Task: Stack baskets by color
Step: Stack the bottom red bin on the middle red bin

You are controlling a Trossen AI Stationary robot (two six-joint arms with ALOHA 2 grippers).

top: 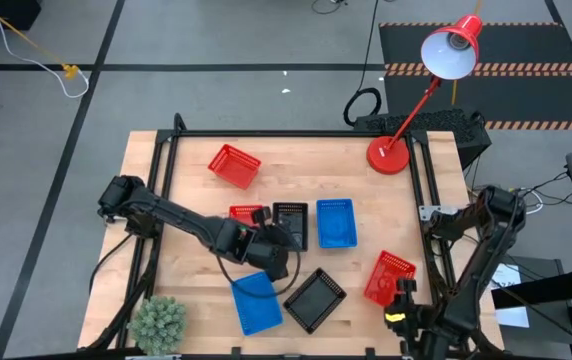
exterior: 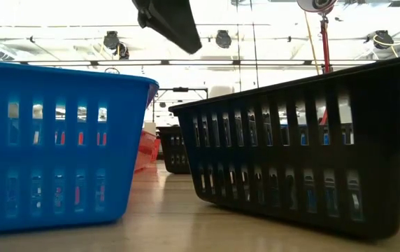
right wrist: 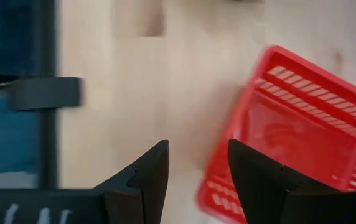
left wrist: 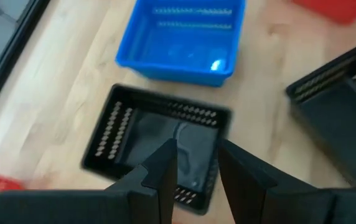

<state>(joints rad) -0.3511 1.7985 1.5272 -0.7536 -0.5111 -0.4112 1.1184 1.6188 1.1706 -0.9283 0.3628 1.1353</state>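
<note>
Left end effector (top: pixel 284 238) hangs over the centre of the table (top: pixel 196 190), fingers (left wrist: pixel 162 171) slightly apart with nothing between them, above a black basket (top: pixel 289 223) that sits just left of a blue basket (top: pixel 335 222). Right end effector (top: pixel 402 300) sits at the lower right edge, fingers spread and empty, beside a tilted red basket (top: pixel 387 277). Other baskets: red (top: pixel 234 165) upper centre, red (top: pixel 246 213) left of centre, blue (top: pixel 257 302) and black (top: pixel 315 299) lower centre.
</note>
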